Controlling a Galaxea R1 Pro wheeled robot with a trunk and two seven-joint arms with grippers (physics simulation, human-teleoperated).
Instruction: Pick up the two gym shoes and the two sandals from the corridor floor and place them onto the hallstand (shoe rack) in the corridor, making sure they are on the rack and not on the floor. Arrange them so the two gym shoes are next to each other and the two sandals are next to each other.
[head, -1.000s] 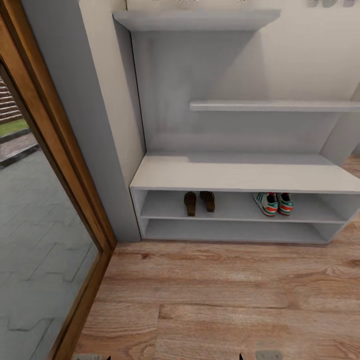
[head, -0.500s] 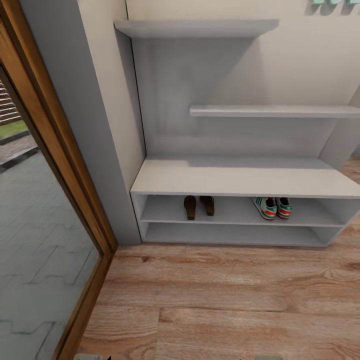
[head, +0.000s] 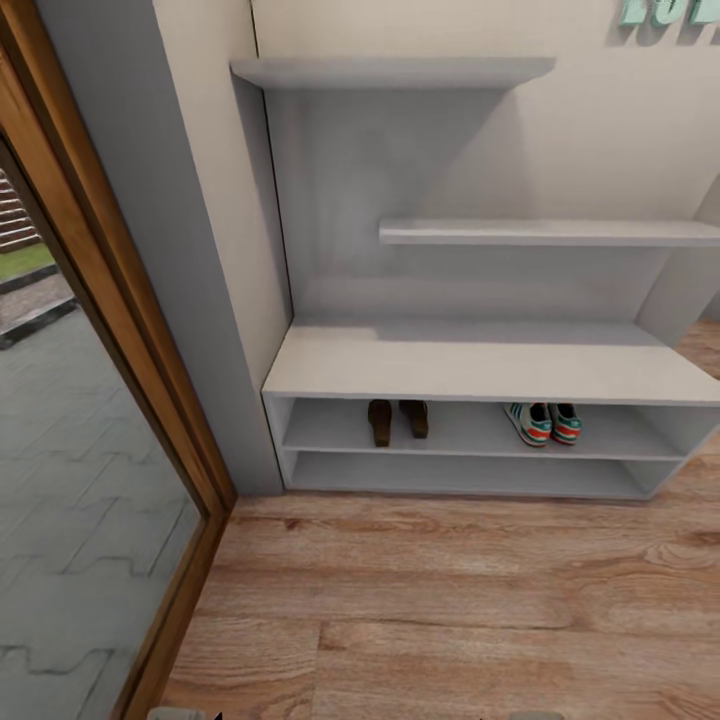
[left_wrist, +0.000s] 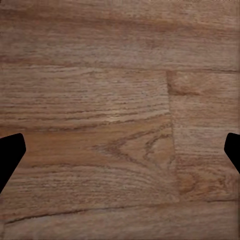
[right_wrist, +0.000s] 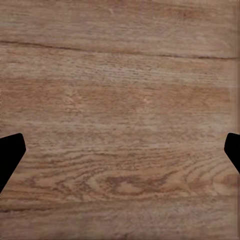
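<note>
The rack (head: 480, 365) stands against the wall, beside a grey door jamb (head: 170, 250) and a wood-framed glass door (head: 90, 420). Both pairs sit on its upper open tier, under the bench top. The two sandals (head: 397, 420) lie side by side toward the rack's left part, the left one reaching a little nearer the front edge. The two sneakers (head: 545, 423) sit close together further right (heels toward the camera), well apart from the sandals. The lower tier holds nothing, and two staggered shelves (head: 545, 233) hang above the bench.

The floor (head: 450, 600) in front is bare wood planks.

In the wrist views, the left gripper (left_wrist: 120, 150) and the right gripper (right_wrist: 120, 150) each point at the floor, fingers spread wide to the picture's edges, holding nothing.
</note>
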